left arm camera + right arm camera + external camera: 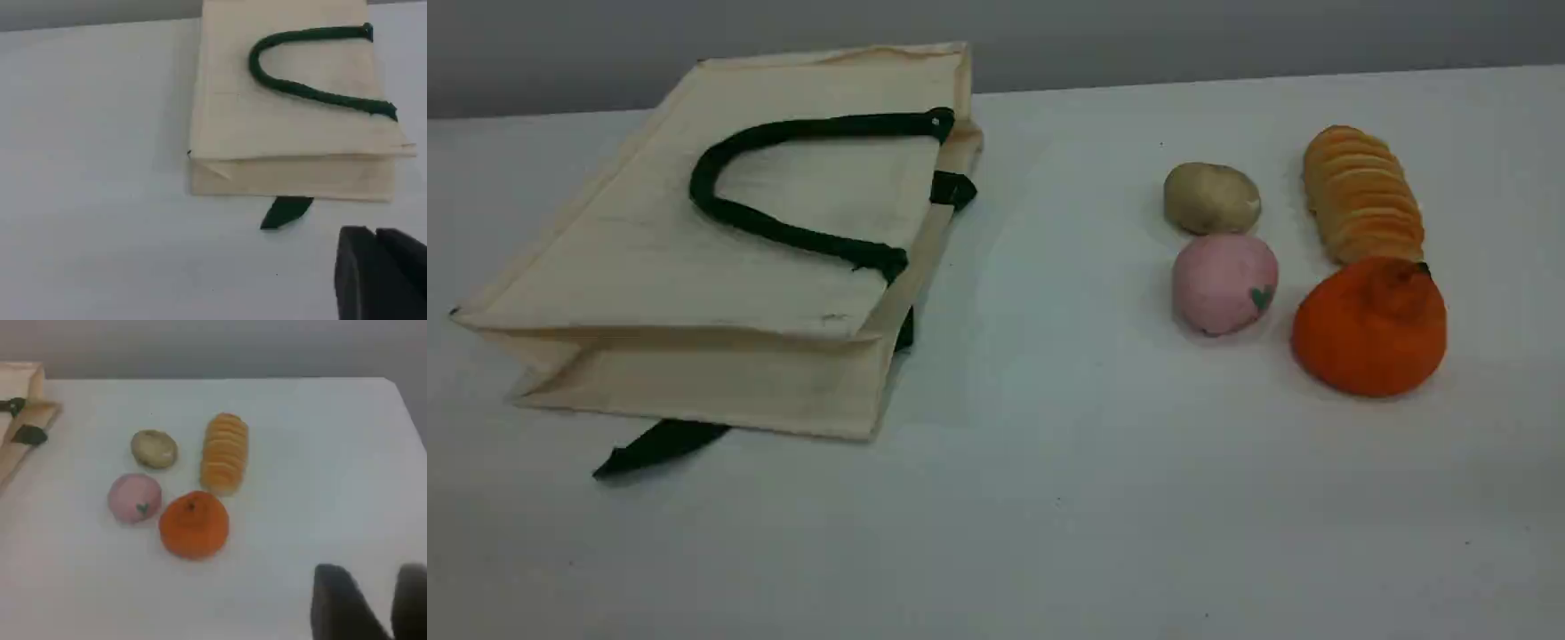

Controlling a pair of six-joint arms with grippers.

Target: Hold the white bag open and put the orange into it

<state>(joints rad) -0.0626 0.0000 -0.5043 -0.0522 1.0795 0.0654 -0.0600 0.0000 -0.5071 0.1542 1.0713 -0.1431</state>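
Note:
The white bag (694, 249) lies flat on its side at the table's left, its mouth turned to the right. One dark green rope handle (800, 236) rests on top of it and another green strap (658, 444) pokes out from under it. The orange (1369, 329) sits on the table at the right, free of any grip. In the left wrist view, my left gripper (375, 233) is shut, hovering near the bag (293, 133) and its strap (285, 211). My right gripper (380, 587) stands open and empty, to the lower right of the orange (193, 527). Neither arm shows in the scene view.
Close around the orange lie a pink ball (1223, 284), a brownish potato-like lump (1209, 197) and a ribbed orange-tan loaf (1360, 196). A corner of the bag (20, 407) shows in the right wrist view. The table's far edge meets a grey wall.

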